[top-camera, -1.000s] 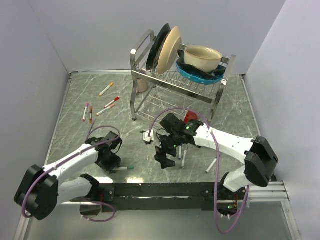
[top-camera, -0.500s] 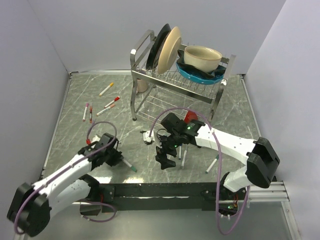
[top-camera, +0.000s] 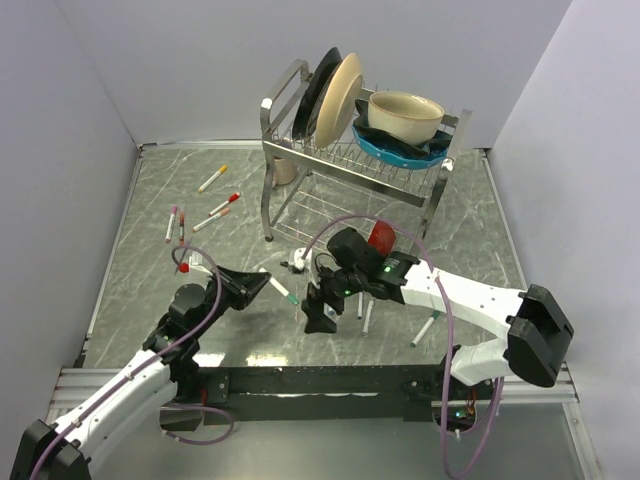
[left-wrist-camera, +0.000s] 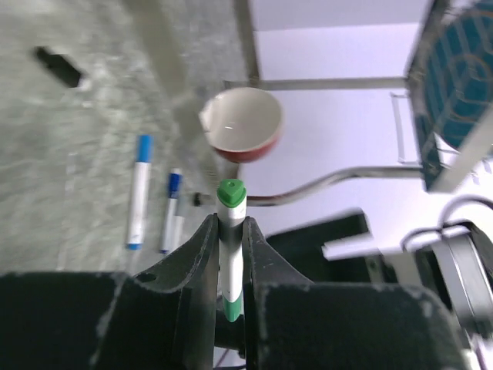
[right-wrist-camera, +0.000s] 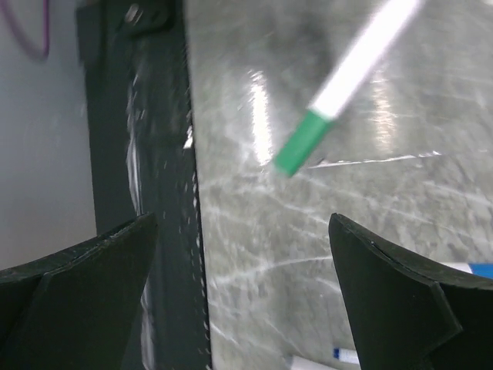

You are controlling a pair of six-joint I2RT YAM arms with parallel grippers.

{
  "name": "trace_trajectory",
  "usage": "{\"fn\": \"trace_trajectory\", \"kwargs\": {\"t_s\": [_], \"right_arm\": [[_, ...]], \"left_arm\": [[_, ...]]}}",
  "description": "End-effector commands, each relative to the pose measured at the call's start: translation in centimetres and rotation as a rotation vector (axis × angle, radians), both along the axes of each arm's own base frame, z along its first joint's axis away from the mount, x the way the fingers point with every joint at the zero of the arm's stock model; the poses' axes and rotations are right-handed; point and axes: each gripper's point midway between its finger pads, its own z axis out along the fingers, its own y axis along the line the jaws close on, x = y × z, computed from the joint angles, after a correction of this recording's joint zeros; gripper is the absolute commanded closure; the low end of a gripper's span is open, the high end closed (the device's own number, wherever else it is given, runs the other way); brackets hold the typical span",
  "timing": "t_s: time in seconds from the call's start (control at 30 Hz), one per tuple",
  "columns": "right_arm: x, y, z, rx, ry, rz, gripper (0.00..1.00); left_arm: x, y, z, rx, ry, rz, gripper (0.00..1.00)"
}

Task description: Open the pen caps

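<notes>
At lower centre of the top view, the left end effector point(top-camera: 257, 285) is nearly closed on a white pen barrel. The green cap point(top-camera: 287, 296) projects toward the right end effector point(top-camera: 318, 318), which is spread fully and empty, just beside the pen. The pen appears lifted clear of the bench point(top-camera: 470, 220). 5 capped pens point(top-camera: 200, 205) lie at upper left, well apart from both arms, so most caps are not yet pulled.

In the left wrist view, the fingers point(left-wrist-camera: 202, 258) pinch the barrel upright in frame, green tip uppermost. 2 blue-capped pens point(left-wrist-camera: 154, 200) lie at left, with a red bowl point(left-wrist-camera: 243, 123) above.

In the right wrist view, the green cap point(right-wrist-camera: 302, 142) sits in the upper half of the frame, above the line between the wide fingers point(right-wrist-camera: 77, 266).

Risks, judged:
1. The right end effector closes low or on the white barrel, so the cap is not gripped.
2. The left pinch covers a short length, so the pen could pivot or slide during the pull.
3. A freed cap could drop and roll.
</notes>
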Motion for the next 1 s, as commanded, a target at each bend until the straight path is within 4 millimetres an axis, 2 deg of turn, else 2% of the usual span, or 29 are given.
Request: {"fn": "trace_trajectory", "kwargs": {"t_s": [0.0, 0.17, 0.33, 0.4, 0.43, 0.6, 0.73, 0.77, 0.8, 0.83, 0.87, 0.97], "right_arm": [[3.6, 2.8, 2.5, 0.113, 0.101, -0.303, 0.0], [2.1, 3.5, 2.9, 0.147, 0.228, -0.261, 0.0], [3.1, 3.5, 2.3, 0.154, 0.291, -0.296, 0.02], [2.9, 3.7, 1.9, 0.147, 0.326, -0.284, 0.16], [2.8, 3.7, 1.8, 0.146, 0.333, -0.281, 0.28], [2.4, 3.8, 1.3, 0.13, 0.361, -0.251, 0.53], [1.8, 3.9, 1.5, 0.129, 0.373, -0.212, 0.8], [1.7, 3.8, 1.4, 0.125, 0.376, -0.203, 0.84], [1.5, 3.8, 1.6, 0.128, 0.381, -0.186, 0.88], [1.5, 3.8, 1.7, 0.128, 0.366, -0.172, 0.93], [1.3, 3.7, 1.5, 0.12, 0.37, -0.162, 0.96], [1.0, 3.7, 1.5, 0.112, 0.374, -0.134, 1.0]], "left_arm": [[-0.5, -1.3, 4.1, -0.087, -0.157, -0.081, 0.99], [-0.7, -1.5, 4.0, -0.081, -0.164, -0.097, 0.99], [-1.0, -1.7, 3.8, -0.094, -0.17, -0.113, 0.99], [-1.0, -1.6, 3.8, -0.099, -0.173, -0.113, 0.99], [-1.0, -1.6, 3.7, -0.098, -0.171, -0.113, 0.99], [-1.0, -1.6, 3.6, -0.095, -0.176, -0.112, 0.99], [-0.9, -1.6, 3.6, -0.094, -0.177, -0.108, 0.99], [-0.9, -1.6, 3.5, -0.093, -0.176, -0.106, 0.94], [-0.9, -1.5, 3.6, -0.094, -0.179, -0.104, 0.83], [-0.9, -1.5, 3.5, -0.093, -0.174, -0.101, 0.69], [-0.9, -1.4, 3.3, -0.089, -0.173, -0.098, 0.48], [-1.0, -1.3, 3.4, -0.088, -0.192, -0.096, 0.32]]}}
